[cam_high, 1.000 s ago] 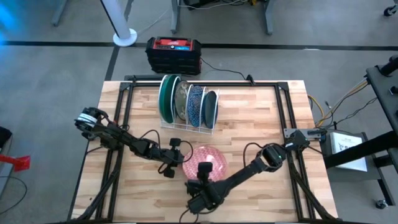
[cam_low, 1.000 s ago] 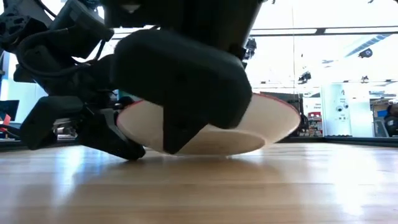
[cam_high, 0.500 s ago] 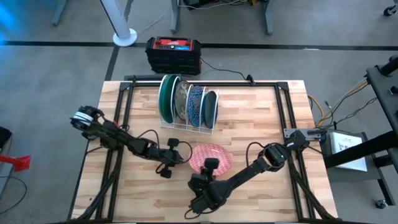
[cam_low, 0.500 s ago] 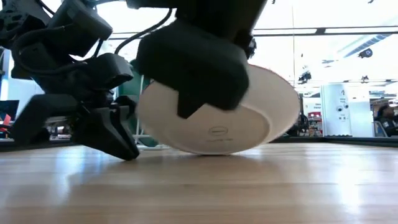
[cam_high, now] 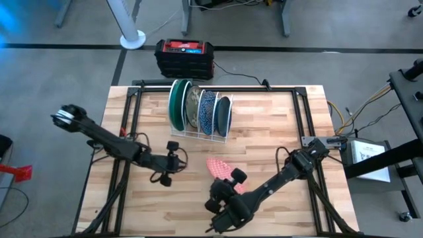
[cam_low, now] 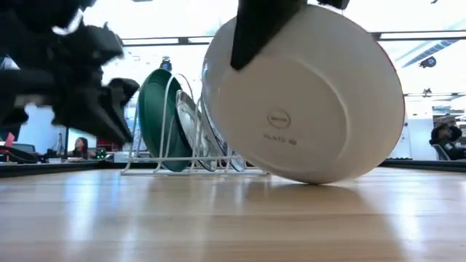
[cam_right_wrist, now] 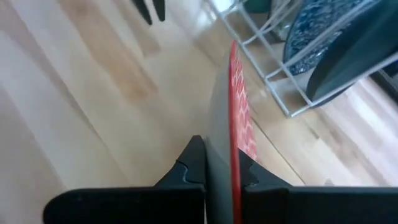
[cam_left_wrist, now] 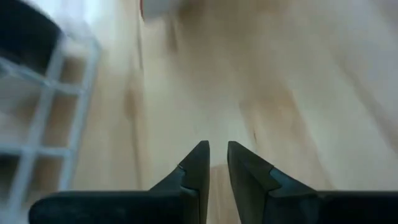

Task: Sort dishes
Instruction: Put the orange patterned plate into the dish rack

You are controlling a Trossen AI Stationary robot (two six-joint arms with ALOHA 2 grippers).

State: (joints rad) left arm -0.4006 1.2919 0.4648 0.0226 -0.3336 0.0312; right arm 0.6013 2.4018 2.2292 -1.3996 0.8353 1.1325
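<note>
Right gripper (cam_right_wrist: 219, 163) pinching red-pink plate (cam_right_wrist: 236, 99) edge-on, left gripper (cam_left_wrist: 213, 163) blurred, fingers nearly together

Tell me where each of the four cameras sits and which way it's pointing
High view: overhead, straight down on the table; both arms, left gripper empty.
Low view: table height, facing the white rack; plate's white underside.
Left wrist view: behind the left gripper's near-shut fingers, over bare wood.
Right wrist view: behind the right gripper, clamped on the red patterned plate.
Shared: that plate and the rack show in high, low and right wrist views.
</note>
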